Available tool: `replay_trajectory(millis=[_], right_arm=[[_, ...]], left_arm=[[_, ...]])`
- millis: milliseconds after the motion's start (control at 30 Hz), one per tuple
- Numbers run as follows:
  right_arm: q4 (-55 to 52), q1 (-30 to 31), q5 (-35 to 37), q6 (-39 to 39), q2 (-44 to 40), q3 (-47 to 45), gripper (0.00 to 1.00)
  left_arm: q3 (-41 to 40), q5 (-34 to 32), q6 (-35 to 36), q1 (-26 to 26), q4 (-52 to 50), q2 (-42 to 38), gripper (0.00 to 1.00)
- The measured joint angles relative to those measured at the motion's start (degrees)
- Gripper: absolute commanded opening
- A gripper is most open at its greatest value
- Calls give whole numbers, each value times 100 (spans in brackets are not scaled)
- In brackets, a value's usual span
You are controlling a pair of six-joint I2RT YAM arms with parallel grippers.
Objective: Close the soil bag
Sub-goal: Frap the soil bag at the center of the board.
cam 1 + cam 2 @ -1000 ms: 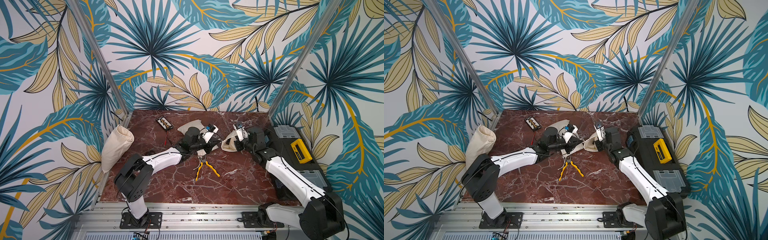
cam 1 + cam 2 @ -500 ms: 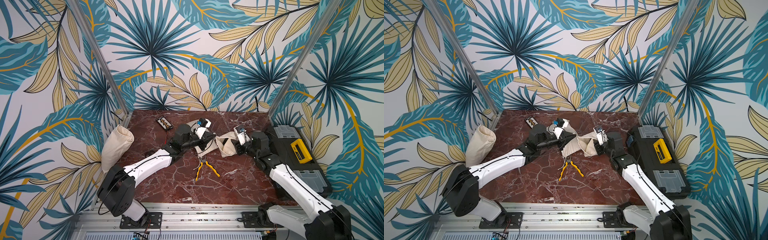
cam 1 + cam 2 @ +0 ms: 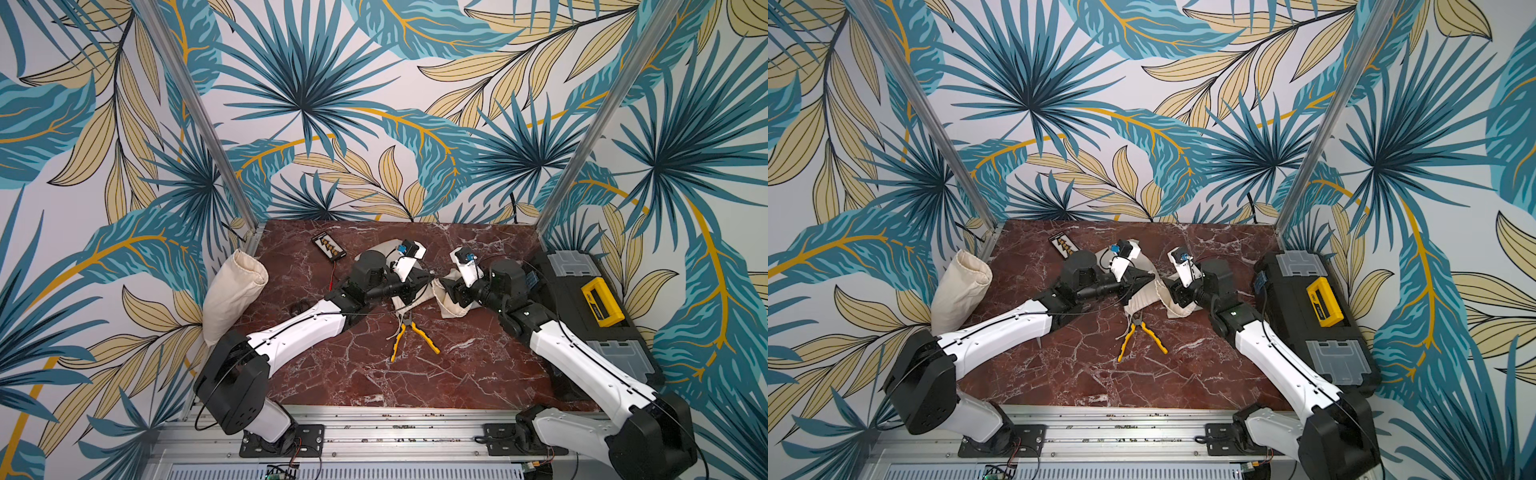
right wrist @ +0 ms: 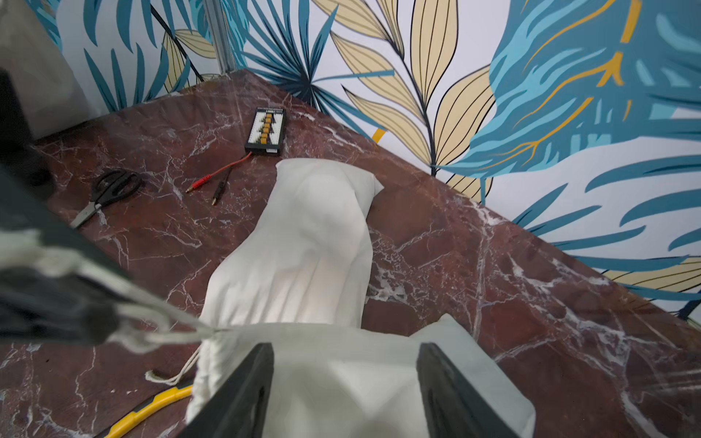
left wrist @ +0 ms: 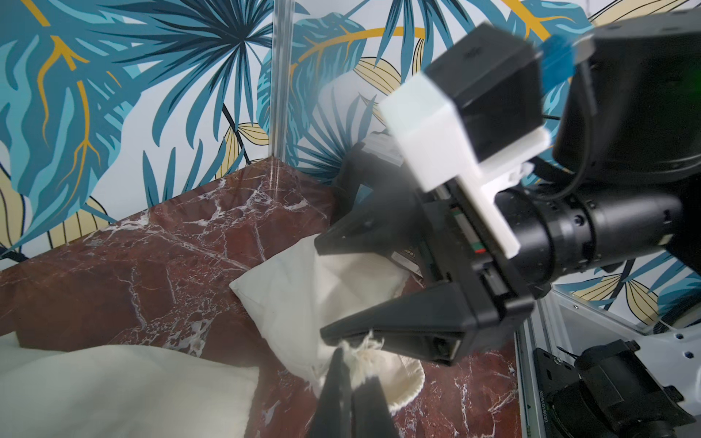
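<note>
**A:** How does the left gripper (image 5: 352, 369) stand?

**B:** Its jaws are pressed together on the drawstring (image 5: 364, 354). A frayed tuft of cream cord sticks out just past the tips.

**A:** And the right gripper (image 4: 345, 347)?

**B:** Its jaws are well apart, one on each side of the near end of the soil bag (image 4: 311, 235). Cloth lies between them, but they are not squeezing it. I cannot tell whether either jaw touches the cloth.

**A:** Where does the cord go?

**B:** In the right wrist view it runs, blurred, from the left gripper to the bag's hem, where the cloth is puckered. A thinner cord end lies loose on the marble nearby.

**A:** What does the bag look like?

**B:** It is plain cream cloth, limp and creased, its rim held up by the drawstring. It sits near the middle of the marble table (image 3: 415, 374), between the two grippers in both top views. Beyond the hem, cloth stretches away toward the charger board (image 4: 267, 131). I cannot tell whether the mouth is fully drawn shut.

**A:** What is around it?

**B:** Yellow-handled pliers (image 3: 409, 328) lie just in front of it, and scissors (image 4: 110, 189) lie farther to the left. A black toolbox (image 3: 582, 299) stands at the table's right edge. Another cloth sack (image 3: 232, 291) leans against the left wall, well apart.
</note>
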Motion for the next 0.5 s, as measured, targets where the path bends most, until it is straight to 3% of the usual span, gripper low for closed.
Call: replay_trajectory(millis=[267,500], right_arm=[[-33,66,-435,-7,-210,2,75],[59,341,-533,11,-136,55,73]], left_arm=[[2,-372,-35,2,-210,-20,0],[0,-382,-107,2,-278,-127,1]])
